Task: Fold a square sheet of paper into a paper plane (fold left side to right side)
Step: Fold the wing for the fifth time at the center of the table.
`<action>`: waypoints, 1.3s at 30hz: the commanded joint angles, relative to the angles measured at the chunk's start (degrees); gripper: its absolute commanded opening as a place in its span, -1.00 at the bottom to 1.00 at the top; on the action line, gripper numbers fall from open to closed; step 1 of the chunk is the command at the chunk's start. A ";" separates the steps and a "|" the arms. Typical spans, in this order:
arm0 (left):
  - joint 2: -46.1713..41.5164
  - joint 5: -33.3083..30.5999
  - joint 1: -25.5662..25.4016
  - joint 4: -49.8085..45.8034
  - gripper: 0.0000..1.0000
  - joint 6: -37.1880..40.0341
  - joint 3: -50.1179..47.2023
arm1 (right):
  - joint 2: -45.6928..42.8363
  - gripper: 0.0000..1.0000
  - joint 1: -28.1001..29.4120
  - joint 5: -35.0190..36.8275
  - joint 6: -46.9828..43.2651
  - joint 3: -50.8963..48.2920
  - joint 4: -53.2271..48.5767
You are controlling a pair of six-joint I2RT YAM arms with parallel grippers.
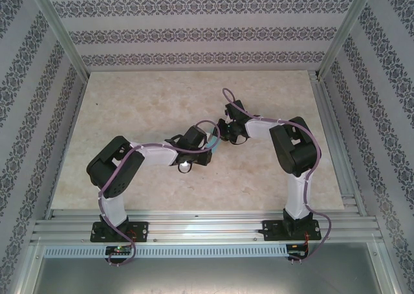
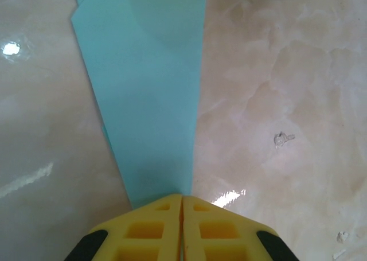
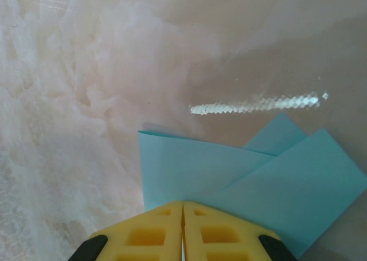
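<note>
jaws both fully together, tips on the paper plane (image 2: 150,89)

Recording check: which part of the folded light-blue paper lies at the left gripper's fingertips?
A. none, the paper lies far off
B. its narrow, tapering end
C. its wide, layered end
B: in the left wrist view the paper plane narrows down to the shut left gripper; its wide, layered end lies at the right gripper.
</note>
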 commanded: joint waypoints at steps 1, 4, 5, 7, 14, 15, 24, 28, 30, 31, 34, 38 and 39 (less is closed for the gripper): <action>1.61 3.21 -2.87 -15.20 -0.84 1.19 -5.34 | 2.99 -0.82 -0.43 6.07 -1.32 -0.48 -4.01; 0.87 3.29 -3.06 -15.33 -0.84 0.98 -6.32 | 3.22 -0.82 -0.42 6.12 -1.58 0.20 -5.03; 0.60 3.24 -3.13 -15.26 -0.84 0.94 -6.61 | 3.30 -0.82 -0.35 6.20 -1.66 0.35 -5.22; 0.14 3.30 -3.23 -15.18 -0.83 0.80 -7.18 | 3.29 -0.82 -0.34 6.29 -1.76 0.52 -5.42; -1.25 3.75 -3.49 -15.22 -0.80 0.23 -8.66 | 3.66 -0.82 -0.17 6.64 -2.15 1.27 -6.68; -1.51 3.75 -3.53 -15.22 -0.80 0.19 -9.00 | 3.66 -0.82 -0.17 6.64 -2.17 1.41 -6.73; -4.64 3.75 -3.58 -14.60 -0.80 -1.73 -12.36 | 4.03 -0.82 0.04 7.13 -2.46 2.31 -7.95; -6.07 3.83 -3.58 -14.34 -0.80 -2.69 -13.77 | 4.01 -0.82 0.14 7.22 -2.71 2.42 -8.18; -6.92 4.11 -3.58 -14.27 -0.80 -3.05 -14.39 | 4.10 -0.82 0.10 7.18 -2.71 2.50 -8.31; -7.50 4.38 -3.59 -14.17 -0.80 -3.24 -14.86 | 4.09 -0.82 0.10 7.13 -2.73 2.57 -8.32; -9.27 4.69 -3.58 -14.25 -0.80 -3.60 -16.04 | 4.09 -0.82 0.10 7.13 -2.80 2.60 -8.37; -11.65 4.77 -3.58 -14.73 -0.81 -3.85 -17.30 | 4.08 -0.82 0.09 7.00 -2.90 2.59 -8.32; -12.29 4.56 -3.60 -14.86 -0.82 -4.02 -17.48 | 4.08 -0.82 0.10 6.72 -2.90 2.50 -8.18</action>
